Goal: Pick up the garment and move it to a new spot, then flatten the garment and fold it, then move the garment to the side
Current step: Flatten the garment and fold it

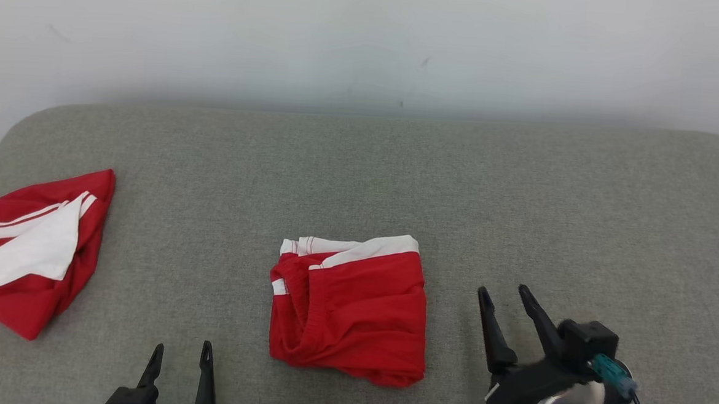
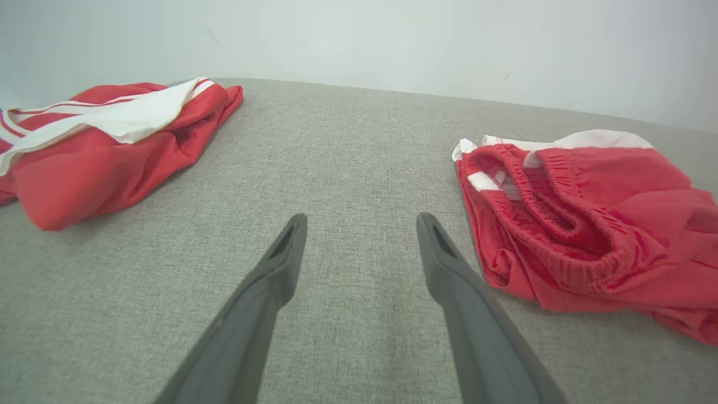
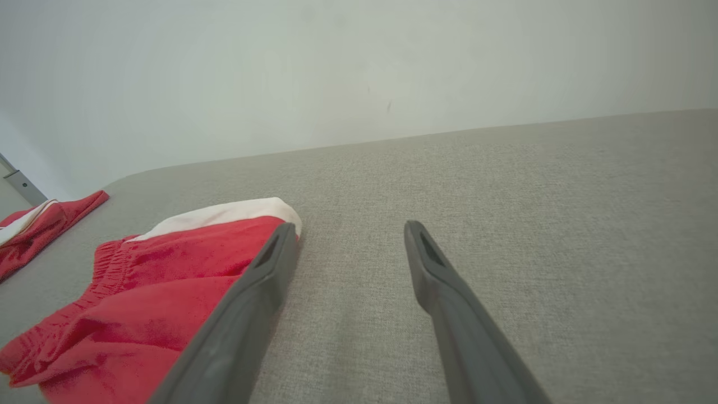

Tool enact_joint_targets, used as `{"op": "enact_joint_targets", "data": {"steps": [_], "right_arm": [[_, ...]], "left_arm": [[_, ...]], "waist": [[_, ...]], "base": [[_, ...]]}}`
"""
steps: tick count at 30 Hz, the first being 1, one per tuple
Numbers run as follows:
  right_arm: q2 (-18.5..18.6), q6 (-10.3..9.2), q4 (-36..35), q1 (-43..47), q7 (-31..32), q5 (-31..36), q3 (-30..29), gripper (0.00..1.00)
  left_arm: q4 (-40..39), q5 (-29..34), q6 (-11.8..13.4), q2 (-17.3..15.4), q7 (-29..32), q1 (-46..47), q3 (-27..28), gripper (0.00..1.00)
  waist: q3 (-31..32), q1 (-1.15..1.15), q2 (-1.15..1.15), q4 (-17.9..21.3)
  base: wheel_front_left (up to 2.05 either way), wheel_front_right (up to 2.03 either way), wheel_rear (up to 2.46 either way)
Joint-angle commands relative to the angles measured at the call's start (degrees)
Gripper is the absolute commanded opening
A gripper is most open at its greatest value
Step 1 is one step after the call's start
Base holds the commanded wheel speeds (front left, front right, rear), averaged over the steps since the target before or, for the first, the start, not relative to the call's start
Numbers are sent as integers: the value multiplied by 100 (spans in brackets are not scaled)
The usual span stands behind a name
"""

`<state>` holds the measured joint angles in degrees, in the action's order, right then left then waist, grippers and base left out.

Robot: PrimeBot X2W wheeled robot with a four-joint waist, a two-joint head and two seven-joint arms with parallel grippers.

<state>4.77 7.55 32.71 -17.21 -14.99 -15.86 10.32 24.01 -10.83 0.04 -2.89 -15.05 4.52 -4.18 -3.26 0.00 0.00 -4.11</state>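
The right end effector [image 1: 502, 289] stands wide and empty, its two dark tapered fingers just right of the garment [image 1: 354, 312] and clear of it. The left end effector [image 1: 182, 345] is also spread wide and holds nothing. The garment lies mid-counter [image 1: 520, 192], a creased red folded square with a white band and a gathered elastic waistband. The counter is grey woven cloth with rounded corners. A rumpled second garment [image 1: 30, 252], red with white stripes, lies at its left edge.
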Motion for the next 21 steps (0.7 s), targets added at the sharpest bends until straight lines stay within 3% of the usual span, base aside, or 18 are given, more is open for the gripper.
{"op": "enact_joint_targets", "data": {"steps": [1,8,21], "right_arm": [[-37,-14,-104,205,-24,113,-193,100],[-148,-14,-568,921,-16,502,-661,100],[-185,-14,-900,1380,-15,671,-437,100]], "left_arm": [[-19,-20,-3,-1,-19,-141,37,100],[-74,47,-41,0,-19,-241,189,100],[-268,292,-85,0,-19,-557,347,100]], "waist": [[43,0,0,157],[134,0,0,359],[334,0,0,552]], "base": [[0,0,0],[0,0,0],[0,0,0]]}}
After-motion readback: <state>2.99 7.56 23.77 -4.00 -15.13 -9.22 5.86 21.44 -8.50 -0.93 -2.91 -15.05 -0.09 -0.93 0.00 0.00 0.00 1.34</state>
